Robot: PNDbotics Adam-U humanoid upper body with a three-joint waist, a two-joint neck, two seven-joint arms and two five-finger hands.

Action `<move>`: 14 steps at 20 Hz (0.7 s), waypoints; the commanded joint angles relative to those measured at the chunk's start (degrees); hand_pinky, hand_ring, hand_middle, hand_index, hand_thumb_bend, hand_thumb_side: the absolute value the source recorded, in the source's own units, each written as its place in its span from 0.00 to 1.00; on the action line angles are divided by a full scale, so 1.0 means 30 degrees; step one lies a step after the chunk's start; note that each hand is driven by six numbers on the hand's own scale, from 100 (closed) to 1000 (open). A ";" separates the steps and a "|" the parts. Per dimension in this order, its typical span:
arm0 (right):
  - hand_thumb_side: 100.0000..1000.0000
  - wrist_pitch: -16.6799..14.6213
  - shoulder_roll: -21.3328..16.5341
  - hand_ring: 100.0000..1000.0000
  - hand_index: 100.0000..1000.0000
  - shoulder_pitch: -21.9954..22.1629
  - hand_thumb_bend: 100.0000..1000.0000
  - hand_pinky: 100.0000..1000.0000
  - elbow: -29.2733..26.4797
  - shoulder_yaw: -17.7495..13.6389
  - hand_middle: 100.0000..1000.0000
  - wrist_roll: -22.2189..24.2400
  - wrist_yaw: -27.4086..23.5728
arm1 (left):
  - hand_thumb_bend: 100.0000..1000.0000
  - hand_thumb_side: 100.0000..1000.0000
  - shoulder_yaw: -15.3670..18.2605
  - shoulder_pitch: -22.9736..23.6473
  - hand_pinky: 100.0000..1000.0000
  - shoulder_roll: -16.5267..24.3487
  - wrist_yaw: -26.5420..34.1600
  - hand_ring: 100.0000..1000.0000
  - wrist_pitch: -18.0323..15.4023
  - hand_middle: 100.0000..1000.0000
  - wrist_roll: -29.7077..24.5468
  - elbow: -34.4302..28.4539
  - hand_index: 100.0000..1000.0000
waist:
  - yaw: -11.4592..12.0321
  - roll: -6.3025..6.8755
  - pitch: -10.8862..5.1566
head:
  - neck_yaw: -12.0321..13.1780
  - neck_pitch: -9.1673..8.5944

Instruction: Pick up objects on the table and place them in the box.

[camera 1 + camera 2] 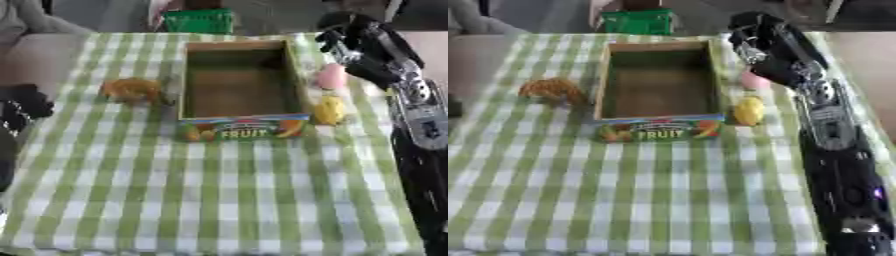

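I see the open brown cardboard fruit box (241, 85), long axis running away from me on the green-checked tabletop (219, 200). Yellow lemon-shaped object (329, 110) upright beside its right wall, pink rounded object (331, 76) just behind. Right robot hand (754, 42) above it, fingers curled, empty; left robot hand (22, 105) at left edge, grip unclear.

An open cardboard box (242, 120) is set upright on the green-checked desk (219, 200), its front panel printed with "FRUIT" and fruit pictures; nothing is seen inside it. Just right of its front corner a yellow, lemon-like object (329, 110) is laid. Behind that, beside the box's right wall, a pink rounded object (331, 76) is seen. Left of the box, slightly apart, an orange-brown lumpy object (133, 90), possibly a toy, is placed.
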 commanded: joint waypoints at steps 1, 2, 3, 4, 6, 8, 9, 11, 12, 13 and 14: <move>0.37 -0.0032 -0.0210 0.68 0.79 -0.0386 0.00 0.62 -0.0371 -0.0091 0.70 -0.0050 0.0004 | 0.00 0.86 0.0212 -0.0117 0.67 0.0353 -0.0014 0.62 -0.0021 0.56 -0.0031 -0.0312 0.70 | -0.0040 0.0021 -0.0306 | 0.0037 0.0084; 0.37 -0.0030 -0.0213 0.68 0.79 -0.0385 0.00 0.62 -0.0372 -0.0094 0.70 -0.0054 0.0004 | 0.00 0.86 0.0214 -0.0115 0.67 0.0352 -0.0020 0.62 -0.0017 0.56 -0.0037 -0.0309 0.70 | -0.0043 0.0022 -0.0304 | 0.0040 0.0082; 0.37 -0.0028 -0.0214 0.68 0.79 -0.0384 0.00 0.62 -0.0373 -0.0097 0.70 -0.0058 0.0004 | 0.00 0.86 0.0217 -0.0116 0.67 0.0355 -0.0026 0.62 -0.0018 0.56 -0.0043 -0.0311 0.70 | -0.0046 0.0024 -0.0303 | 0.0048 0.0075; 0.37 -0.0026 -0.0212 0.68 0.79 -0.0382 0.00 0.62 -0.0377 -0.0099 0.70 -0.0061 0.0002 | 0.00 0.86 0.0222 -0.0119 0.67 0.0363 -0.0032 0.62 -0.0020 0.56 -0.0048 -0.0315 0.70 | -0.0044 0.0025 -0.0302 | 0.0052 0.0069; 0.37 -0.0020 -0.0206 0.68 0.79 -0.0380 0.00 0.62 -0.0391 -0.0100 0.70 -0.0065 -0.0002 | 0.00 0.86 0.0239 -0.0129 0.67 0.0392 -0.0043 0.62 -0.0027 0.56 -0.0044 -0.0318 0.70 | -0.0045 0.0032 -0.0306 | 0.0054 0.0073; 0.37 -0.0011 -0.0202 0.68 0.79 -0.0368 0.00 0.62 -0.0404 -0.0102 0.70 -0.0065 -0.0007 | 0.00 0.86 0.0250 -0.0149 0.67 0.0464 -0.0062 0.63 -0.0037 0.56 -0.0050 -0.0309 0.70 | -0.0047 0.0041 -0.0313 | 0.0041 0.0083; 0.37 -0.0005 -0.0200 0.68 0.79 -0.0359 0.00 0.62 -0.0410 -0.0103 0.70 -0.0066 -0.0009 | 0.00 0.86 0.0255 -0.0171 0.68 0.0533 -0.0081 0.63 -0.0046 0.57 -0.0067 -0.0294 0.71 | -0.0051 0.0047 -0.0317 | 0.0044 0.0086; 0.37 0.0003 -0.0205 0.68 0.79 -0.0344 0.00 0.62 -0.0415 -0.0099 0.70 -0.0064 -0.0009 | 0.00 0.85 0.0279 -0.0263 0.68 0.0731 -0.0168 0.64 -0.0065 0.57 -0.0127 -0.0233 0.71 | -0.0061 0.0061 -0.0328 | 0.0044 0.0093; 0.37 0.0008 -0.0209 0.68 0.79 -0.0335 0.00 0.62 -0.0413 -0.0099 0.70 -0.0064 -0.0006 | 0.00 0.84 0.0293 -0.0343 0.68 0.0912 -0.0265 0.64 -0.0073 0.58 -0.0188 -0.0183 0.71 | -0.0062 0.0069 -0.0335 | 0.0044 0.0103; 0.37 0.0011 -0.0211 0.68 0.79 -0.0330 0.00 0.62 -0.0411 -0.0095 0.70 -0.0060 -0.0002 | 0.00 0.82 0.0295 -0.0436 0.68 0.1160 -0.0388 0.65 -0.0089 0.59 -0.0273 -0.0127 0.72 | -0.0065 0.0078 -0.0343 | 0.0040 0.0110; 0.37 0.0013 -0.0212 0.68 0.79 -0.0324 0.00 0.62 -0.0406 -0.0089 0.70 -0.0054 0.0004 | 0.00 0.81 0.0280 -0.0545 0.69 0.1465 -0.0532 0.66 -0.0108 0.59 -0.0399 -0.0055 0.72 | -0.0061 0.0086 -0.0355 | 0.0038 0.0122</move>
